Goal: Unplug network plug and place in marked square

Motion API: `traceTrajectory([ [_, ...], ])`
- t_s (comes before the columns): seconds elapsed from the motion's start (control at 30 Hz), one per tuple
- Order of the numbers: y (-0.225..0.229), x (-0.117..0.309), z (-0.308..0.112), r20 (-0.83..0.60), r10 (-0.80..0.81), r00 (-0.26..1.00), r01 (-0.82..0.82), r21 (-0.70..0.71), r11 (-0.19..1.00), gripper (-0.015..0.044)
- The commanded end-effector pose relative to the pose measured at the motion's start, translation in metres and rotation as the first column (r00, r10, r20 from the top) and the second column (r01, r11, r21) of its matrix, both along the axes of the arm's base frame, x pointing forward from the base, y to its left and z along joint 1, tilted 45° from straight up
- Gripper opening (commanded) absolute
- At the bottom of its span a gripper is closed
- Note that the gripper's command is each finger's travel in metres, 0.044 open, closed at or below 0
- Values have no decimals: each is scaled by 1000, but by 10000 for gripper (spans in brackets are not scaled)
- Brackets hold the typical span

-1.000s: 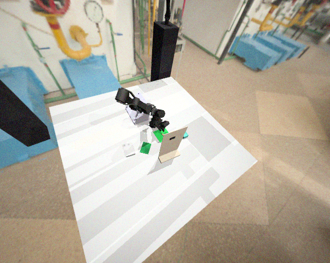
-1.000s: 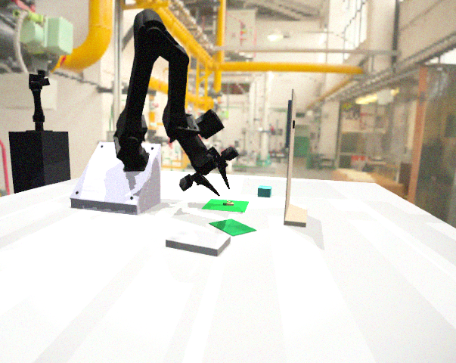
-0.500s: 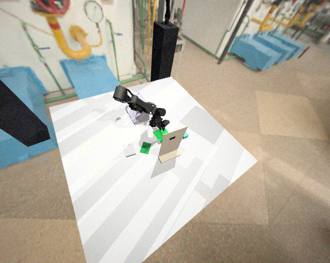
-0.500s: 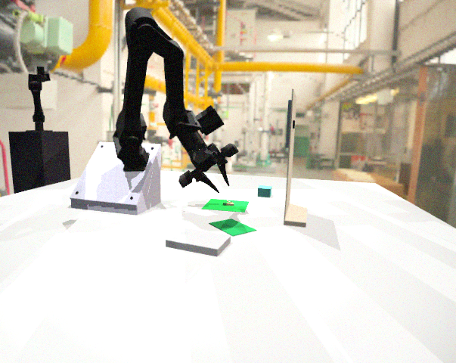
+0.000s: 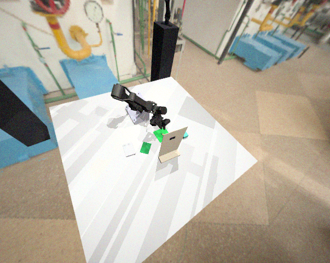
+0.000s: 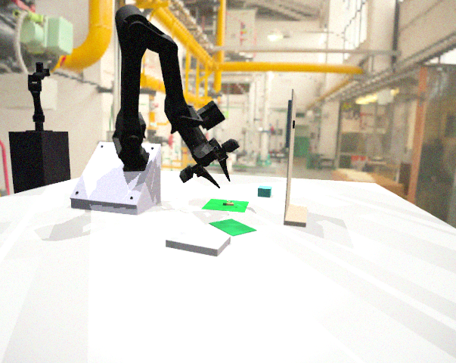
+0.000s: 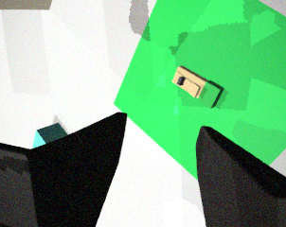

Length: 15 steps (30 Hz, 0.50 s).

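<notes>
The plug [image 6: 228, 203] [image 7: 189, 82], tan with a dark green end, lies on the brighter green square [image 5: 158, 135] [image 6: 210, 206] [image 7: 219, 28], inside its edges. My gripper [image 5: 163, 129] [image 6: 224, 184] [image 7: 162, 129] is open and empty, pointing down above the square. The fingertips are apart from the plug and from the table. The upright tan panel [image 5: 168, 146] [image 6: 289, 172] stands beside the square, with a dark socket opening [image 5: 172, 138] in it and no plug showing there. In the top view the plug is too small to make out.
A darker green square [image 5: 145, 148] [image 6: 232, 227] lies near the brighter one. A flat white block [image 5: 128, 149] [image 6: 196, 243] lies beside it. A small teal block [image 5: 185, 135] [image 6: 265, 191] [image 7: 50, 134] lies on the far side, near the panel.
</notes>
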State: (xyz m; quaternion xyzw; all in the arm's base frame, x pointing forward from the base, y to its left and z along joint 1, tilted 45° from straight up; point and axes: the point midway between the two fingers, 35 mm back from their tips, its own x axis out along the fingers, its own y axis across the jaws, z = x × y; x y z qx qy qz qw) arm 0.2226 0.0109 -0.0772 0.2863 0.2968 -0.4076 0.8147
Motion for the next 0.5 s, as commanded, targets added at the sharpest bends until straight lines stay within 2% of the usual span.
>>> traceTrajectory([
  [0.0, 5, 3, 5, 13, -3, 1000, 3, 6, 1000, 156],
  [0.47, 15, 4, 15, 12, -4, 1000, 3, 7, 1000, 156],
])
